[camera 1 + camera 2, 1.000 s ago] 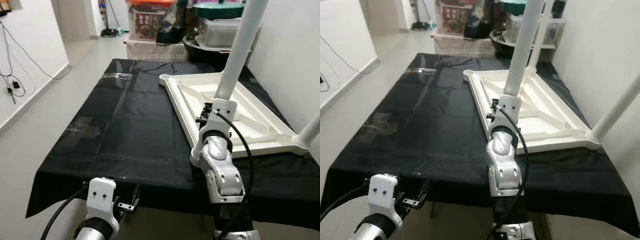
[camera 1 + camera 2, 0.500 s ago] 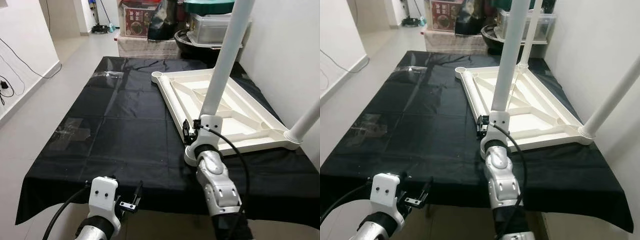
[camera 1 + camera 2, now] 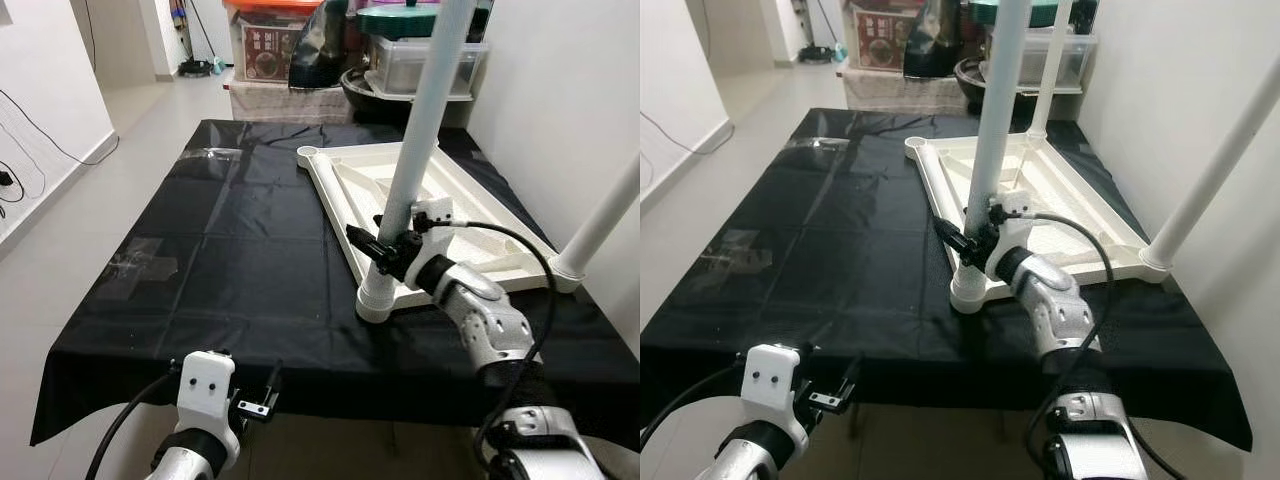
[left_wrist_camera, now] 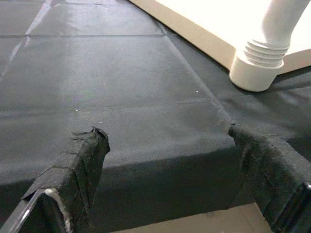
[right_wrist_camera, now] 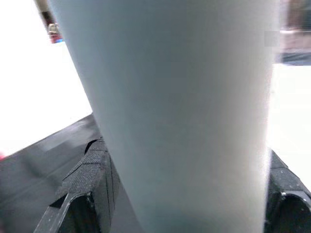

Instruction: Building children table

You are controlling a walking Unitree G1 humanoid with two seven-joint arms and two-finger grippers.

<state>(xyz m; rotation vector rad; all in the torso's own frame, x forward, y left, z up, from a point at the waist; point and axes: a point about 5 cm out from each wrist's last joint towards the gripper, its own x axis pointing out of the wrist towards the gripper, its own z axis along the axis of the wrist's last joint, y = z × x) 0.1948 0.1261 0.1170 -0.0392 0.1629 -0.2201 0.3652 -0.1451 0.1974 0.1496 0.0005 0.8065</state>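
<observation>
A white children's table top [image 3: 335, 195] lies upside down on the black cloth [image 3: 230, 240]. One white leg [image 3: 420, 120] stands upright in its near-left corner, its ribbed collar [image 4: 262, 58] showing in the left wrist view. My right gripper [image 3: 385, 248] is shut on this leg low down, reaching in from the right. In the right wrist view the leg [image 5: 184, 97] sits between the padded fingers [image 5: 90, 179]. My left gripper [image 3: 255, 400] hangs open at the table's near edge, nothing between its fingers [image 4: 82, 160].
A second white leg [image 3: 600, 215] rises from the top's near-right corner, close to the right wall. Storage boxes and bins [image 3: 290, 45] crowd the far end. Bare black cloth stretches left of the top. Cables [image 3: 20, 150] hang on the left wall.
My right arm has swung out to the right of the leg, its wrist turning around it. The leg's foot stayed at the top's near-left corner. The camera shifted too.
</observation>
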